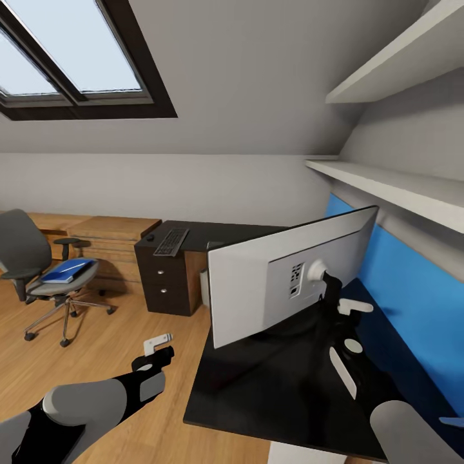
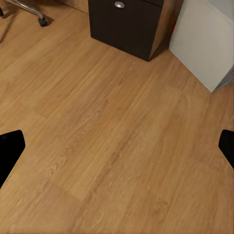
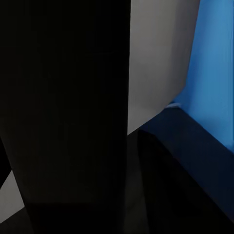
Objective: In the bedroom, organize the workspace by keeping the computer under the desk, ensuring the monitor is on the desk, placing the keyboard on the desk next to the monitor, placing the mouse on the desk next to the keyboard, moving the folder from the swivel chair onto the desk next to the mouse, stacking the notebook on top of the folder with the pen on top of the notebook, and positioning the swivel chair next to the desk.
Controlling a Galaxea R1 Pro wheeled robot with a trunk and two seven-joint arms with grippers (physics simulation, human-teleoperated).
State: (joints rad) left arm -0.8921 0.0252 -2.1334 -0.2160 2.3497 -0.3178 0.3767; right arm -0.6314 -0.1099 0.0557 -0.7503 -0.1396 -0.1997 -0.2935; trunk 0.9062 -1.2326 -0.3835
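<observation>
— Monitor [image 1: 293,277] first: where is it sitting?

— It is standing on the black desk [image 1: 258,393], with its grey back facing us. It is tilting a bit. The right gripper [image 1: 335,293] is reaching up right behind it, at the black stand. From the right wrist view, a big dark shape, likely the stand, is sitting very close between the fingers, with the grey monitor back [image 3: 156,63] and the blue wall [image 3: 212,73] beyond.

— Is the right gripper squeezing the stand?

— I cannot tell. It is too dark there to see the fingers.

— And the left gripper [image 1: 158,351]?

— It is hanging low over the wood floor [image 1: 96,361], to the left of the desk. Its fingers [image 2: 10,148] are spreading wide and holding nothing. They are showing at both edges of the left wrist view, with bare floor between them.

— Where are the other things lying?

— The keyboard [image 1: 171,241] is lying on the far part of the desk, above the dark drawers [image 1: 164,283]. A small dark thing, maybe the mouse [image 1: 150,238], is sitting just beside it. The blue folder [image 1: 66,270] is lying on the seat of the grey swivel chair [image 1: 45,277], well apart from the desk.

— And the room?

— A slanted ceiling with a big window [image 1: 71,58] is rising above. White shelves [image 1: 399,187] are running along the blue wall on the right. Wooden cabinets [image 1: 103,238] are standing behind the chair.
</observation>
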